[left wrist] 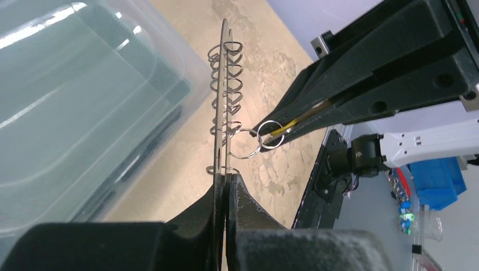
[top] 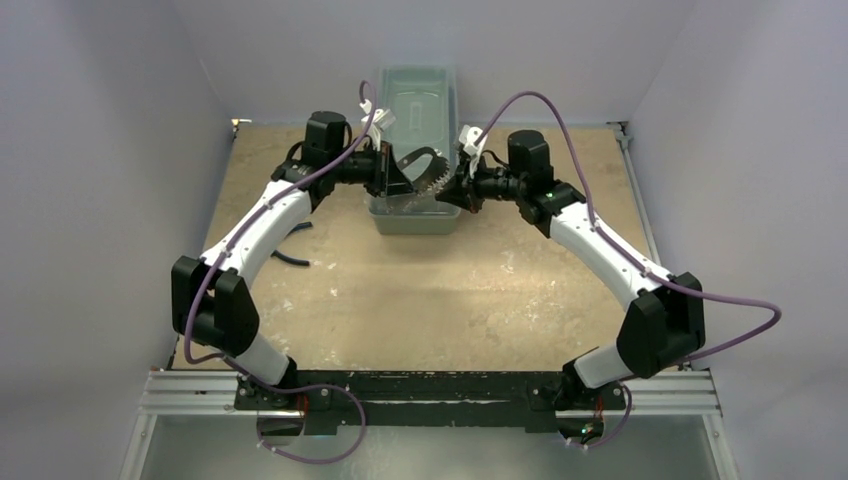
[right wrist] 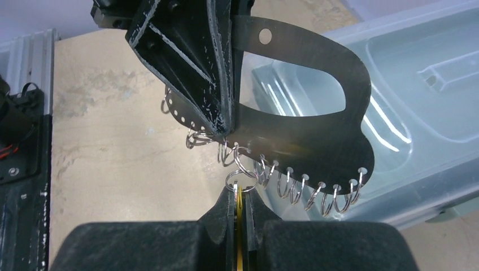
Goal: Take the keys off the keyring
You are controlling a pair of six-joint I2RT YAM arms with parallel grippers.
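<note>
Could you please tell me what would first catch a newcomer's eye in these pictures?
The two grippers meet in mid-air by the clear plastic bin at the far side of the table. The left gripper is shut on a dark flat keyring plate fringed with small silvery split rings. Facing it, the right gripper pinches a yellow-headed key, only a sliver showing, linked to that fringe.

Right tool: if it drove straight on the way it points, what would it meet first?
Most likely the linked split rings just off the tips of the right tool, then the ringed edge of the dark plate that the left tool clamps.
</note>
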